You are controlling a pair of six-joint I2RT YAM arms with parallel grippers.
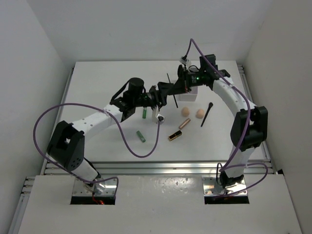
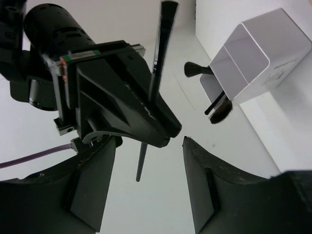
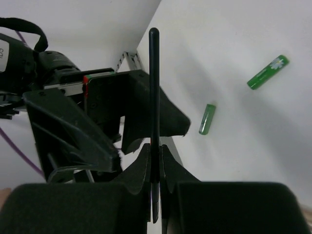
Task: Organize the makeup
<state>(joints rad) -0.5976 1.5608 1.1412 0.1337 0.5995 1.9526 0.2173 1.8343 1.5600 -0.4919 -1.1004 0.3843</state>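
Observation:
My right gripper (image 3: pixel 155 148) is shut on a thin black brush (image 3: pixel 154 87), held above the table; it shows upright in the left wrist view (image 2: pixel 158 53). My left gripper (image 2: pixel 150 142) is open and empty, its fingers facing the right gripper (image 1: pixel 179 87) just beside the brush (image 1: pixel 174 102). On the table lie two green tubes (image 1: pixel 145 113) (image 1: pixel 141 136), a gold-black lipstick (image 1: pixel 175 135), a rose-gold tube (image 1: pixel 184 123), two peach sponges (image 1: pixel 185 111) (image 1: pixel 199 113) and another black brush (image 1: pixel 206 114). Both green tubes also show in the right wrist view (image 3: pixel 207 118) (image 3: pixel 267 73).
A white compartmented box (image 2: pixel 253 58) stands behind the grippers, partly hidden in the top view (image 1: pixel 191 95). Two black brushes (image 2: pixel 219 106) (image 2: pixel 195 69) sit in its compartments. The two arms nearly meet over the table's middle. White walls enclose the table.

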